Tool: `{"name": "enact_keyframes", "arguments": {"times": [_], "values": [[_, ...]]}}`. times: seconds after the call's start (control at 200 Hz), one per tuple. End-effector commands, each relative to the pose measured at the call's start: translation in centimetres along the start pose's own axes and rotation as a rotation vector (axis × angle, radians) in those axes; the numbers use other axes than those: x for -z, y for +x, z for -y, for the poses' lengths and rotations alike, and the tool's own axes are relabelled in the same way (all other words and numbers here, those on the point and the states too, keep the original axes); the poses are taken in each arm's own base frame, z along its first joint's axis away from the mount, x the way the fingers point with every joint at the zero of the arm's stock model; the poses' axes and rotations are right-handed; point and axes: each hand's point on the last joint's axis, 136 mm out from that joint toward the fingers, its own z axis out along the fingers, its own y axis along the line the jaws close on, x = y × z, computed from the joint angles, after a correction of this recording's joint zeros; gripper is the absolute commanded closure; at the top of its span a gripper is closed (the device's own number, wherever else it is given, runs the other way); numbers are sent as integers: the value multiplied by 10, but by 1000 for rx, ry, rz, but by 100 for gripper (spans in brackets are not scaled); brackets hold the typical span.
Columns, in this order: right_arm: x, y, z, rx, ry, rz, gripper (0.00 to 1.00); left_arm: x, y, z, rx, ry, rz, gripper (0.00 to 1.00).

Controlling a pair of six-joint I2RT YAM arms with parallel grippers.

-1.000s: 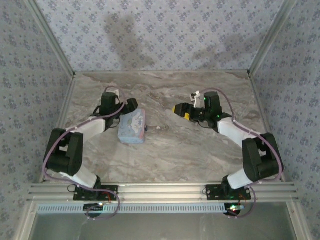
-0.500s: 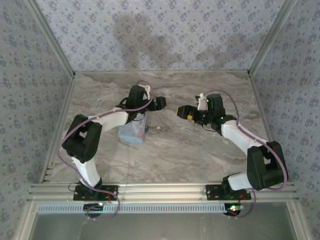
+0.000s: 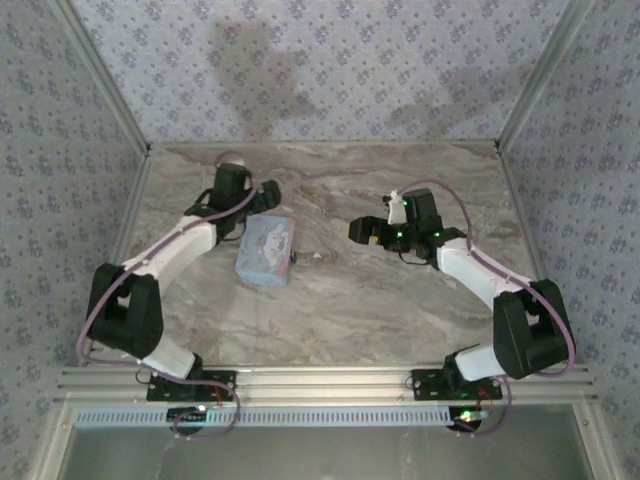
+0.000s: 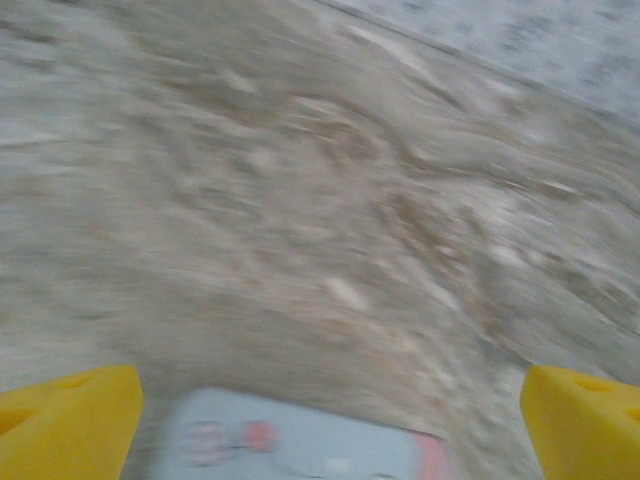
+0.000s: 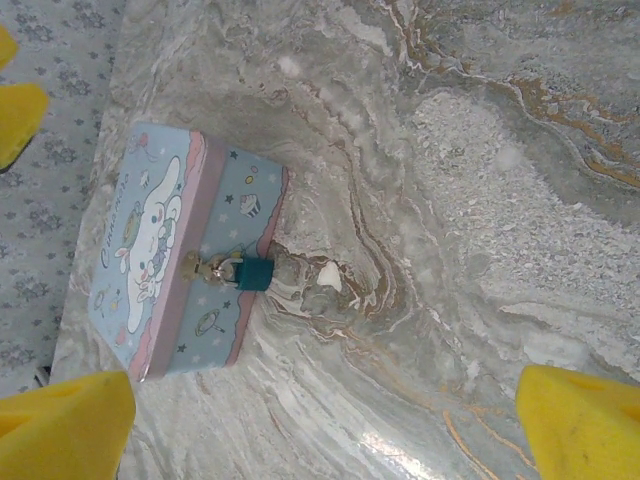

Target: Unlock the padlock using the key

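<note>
Right wrist: padlock (image 5: 255, 273) hangs on the tin's (image 5: 160, 250) clasp, left of worktop (image 5: 480, 200) centre. A pale fleck of the marble pattern shows just beside it. Left gripper (image 4: 330, 420) has lifted a little. It and the right gripper (image 5: 320, 430) have both spread wide and are empty, so key pickup is pending.

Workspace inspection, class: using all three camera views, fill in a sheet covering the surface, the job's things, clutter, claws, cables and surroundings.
Surface: grey-brown marbled tabletop.
Job's things: small teal padlock hanging on the clasp of the pale blue cartoon tin; no key seen.
Clutter: nothing seen.
Claws: left claw open and empty, near the tin's far end; right claw open and empty, facing the tin's padlock side.
Cables: purple cable looped along each arm, off the tin.
Surroundings: blue floral-patterned walls; aluminium rail at the near edge.
</note>
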Motion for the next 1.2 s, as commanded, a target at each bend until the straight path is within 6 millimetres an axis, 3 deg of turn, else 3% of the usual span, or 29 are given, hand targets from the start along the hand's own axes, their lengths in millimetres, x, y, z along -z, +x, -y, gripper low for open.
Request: {"name": "enact_keyframes", "arguments": {"times": [0.0, 0.105, 0.38, 0.63, 0.919, 1.069, 1.194], "values": [[-3, -7, -6, 26, 11, 6, 0, 0, 24, -54, -8, -169, -86, 2], [-5, -7, -8, 29, 9, 7, 0, -10, 33, -61, 3, -160, -121, 3], [-1, -6, 1, -6, 15, 14, 2, -39, 55, -29, 8, -19, -232, 6], [0, -5, 18, -60, 29, 17, 4, -53, 65, 34, -73, 130, -290, 11], [4, -2, 35, -113, 47, 15, 6, -66, 99, 110, -86, 310, -396, 13], [2, -2, 45, -129, 72, 10, 7, -55, 122, 155, -146, 426, -456, 14], [-5, -1, 49, -135, 94, -23, 11, -41, 114, 169, -194, 451, -413, 13]]}}
